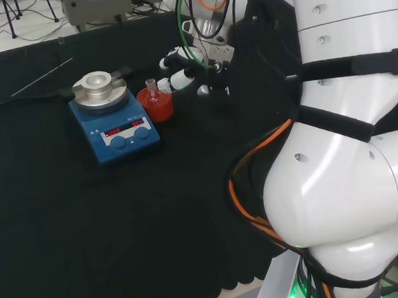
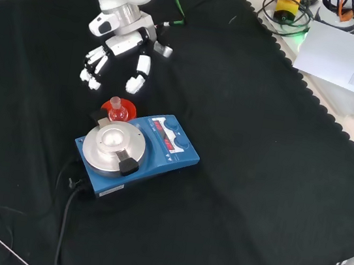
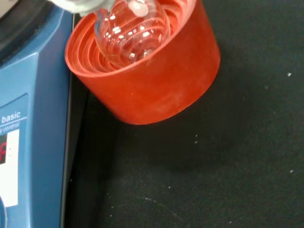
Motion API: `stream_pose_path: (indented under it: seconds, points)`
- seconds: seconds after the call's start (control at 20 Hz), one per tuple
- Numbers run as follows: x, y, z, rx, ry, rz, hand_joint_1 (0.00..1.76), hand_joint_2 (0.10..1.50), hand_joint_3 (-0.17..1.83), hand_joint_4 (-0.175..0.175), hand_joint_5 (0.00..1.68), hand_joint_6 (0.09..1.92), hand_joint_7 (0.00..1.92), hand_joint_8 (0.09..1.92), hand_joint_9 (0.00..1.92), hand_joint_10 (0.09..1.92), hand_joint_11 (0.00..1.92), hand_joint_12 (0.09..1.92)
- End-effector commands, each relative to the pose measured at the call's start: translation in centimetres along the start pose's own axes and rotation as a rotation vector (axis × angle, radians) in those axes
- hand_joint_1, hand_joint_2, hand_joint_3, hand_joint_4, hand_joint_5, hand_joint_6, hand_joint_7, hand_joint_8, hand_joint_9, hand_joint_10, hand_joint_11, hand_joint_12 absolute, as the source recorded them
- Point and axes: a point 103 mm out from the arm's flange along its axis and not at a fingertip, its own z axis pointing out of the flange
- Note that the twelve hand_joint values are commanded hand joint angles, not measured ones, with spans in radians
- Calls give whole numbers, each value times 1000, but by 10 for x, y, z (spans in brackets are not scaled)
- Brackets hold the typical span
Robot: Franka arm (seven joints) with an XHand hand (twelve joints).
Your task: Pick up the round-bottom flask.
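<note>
Glass flask (image 3: 131,33): seated in the red ribbed stand (image 3: 156,85), just beside the blue hotplate (image 2: 136,153).
Robot hand (image 2: 118,55): near the stand, fingers relaxed and spread, holding nothing.

The head view looks over the arm; the front view looks down at the counter (image 2: 236,180); both share the blue stirrer (image 1: 117,125); the wrist view sits close.

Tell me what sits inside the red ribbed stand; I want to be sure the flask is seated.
A clear round-bottom flask rests in the red ribbed stand, bulb down on the ribs, neck up. The ring's wall hides the bulb's underside and whatever lies beneath it.
</note>
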Motion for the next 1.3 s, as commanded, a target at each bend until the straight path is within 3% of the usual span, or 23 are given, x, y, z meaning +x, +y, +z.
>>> stream_pose_path:
  seconds: [0.05, 0.65, 1.3]
  points:
    - [4, 7, 9, -8, 35, -22, 789, 691, 542, -31, 528, 87, 111, 518, 227, 651, 0, 1182]
    - [17, 13, 22, -3, 87, -64, 785, 684, 557, -33, 552, 87, 125, 523, 241, 651, 0, 1187]
    - [15, 14, 30, -16, 159, -76, 745, 688, 560, -33, 570, 87, 136, 526, 253, 651, 0, 1200]
